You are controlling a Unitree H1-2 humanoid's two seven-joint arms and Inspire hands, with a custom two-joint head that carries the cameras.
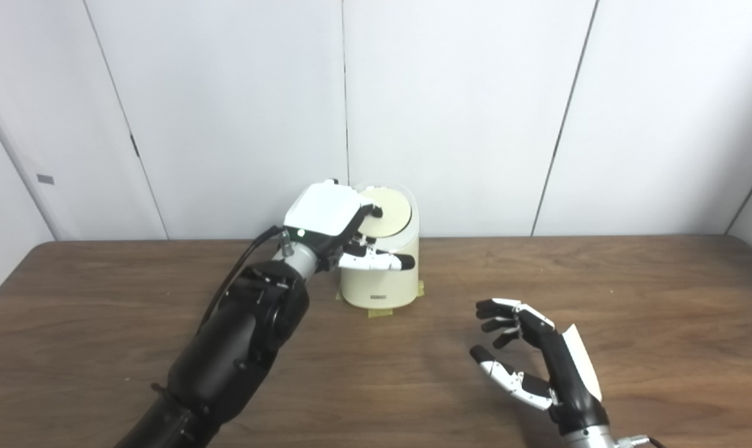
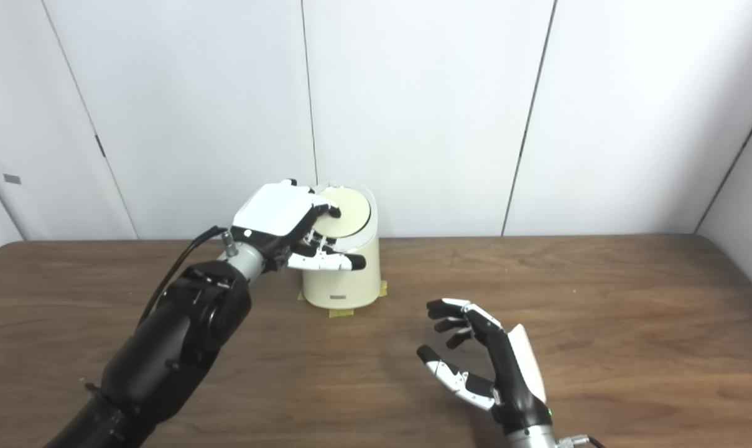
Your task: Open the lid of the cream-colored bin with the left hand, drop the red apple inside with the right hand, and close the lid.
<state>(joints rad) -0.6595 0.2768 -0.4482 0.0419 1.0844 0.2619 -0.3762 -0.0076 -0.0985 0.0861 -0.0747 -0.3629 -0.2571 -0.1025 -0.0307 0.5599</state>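
Observation:
The cream-colored bin (image 1: 382,283) stands at the back middle of the table, its round lid (image 1: 391,211) down on top and tilted toward me. My left hand (image 1: 335,227) is over the bin's left side, fingers (image 1: 372,213) resting on the lid, thumb (image 1: 382,260) stretched across the bin's front. It grips nothing. My right hand (image 1: 525,358) hovers low over the table to the right of the bin, part open and empty, palm facing left. No red apple shows in either view.
The brown wooden table (image 1: 662,311) spreads all around the bin. Yellow tape tabs (image 1: 376,313) mark the bin's base. White wall panels (image 1: 475,93) stand right behind the table's far edge.

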